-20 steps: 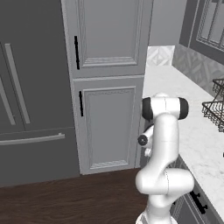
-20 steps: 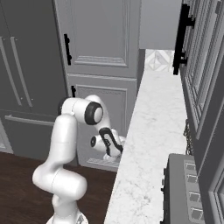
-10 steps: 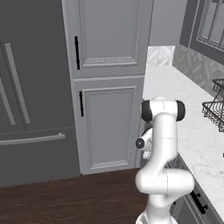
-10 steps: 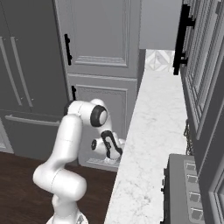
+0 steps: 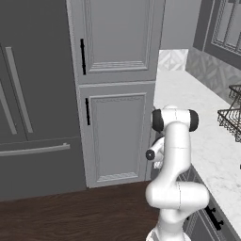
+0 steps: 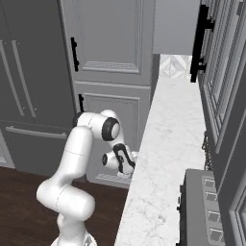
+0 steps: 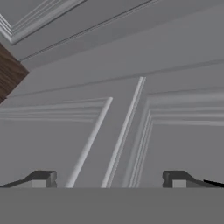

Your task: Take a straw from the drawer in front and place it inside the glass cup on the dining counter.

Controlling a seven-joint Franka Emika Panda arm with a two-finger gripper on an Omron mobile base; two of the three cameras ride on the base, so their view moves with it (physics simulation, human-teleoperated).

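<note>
End effector (image 7: 109,179) fingers spread wide, holding nothing, touching nothing, facing grey recessed-panel cabinet fronts (image 7: 175,131) close up.

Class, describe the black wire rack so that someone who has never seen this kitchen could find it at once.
Start at the tall grey cabinet with vertical black handles, then follow the white marble worktop running away from its right side. The black wire rack stands on that worktop at the picture's right edge, the one open dark mesh thing among solid grey fronts.
</note>
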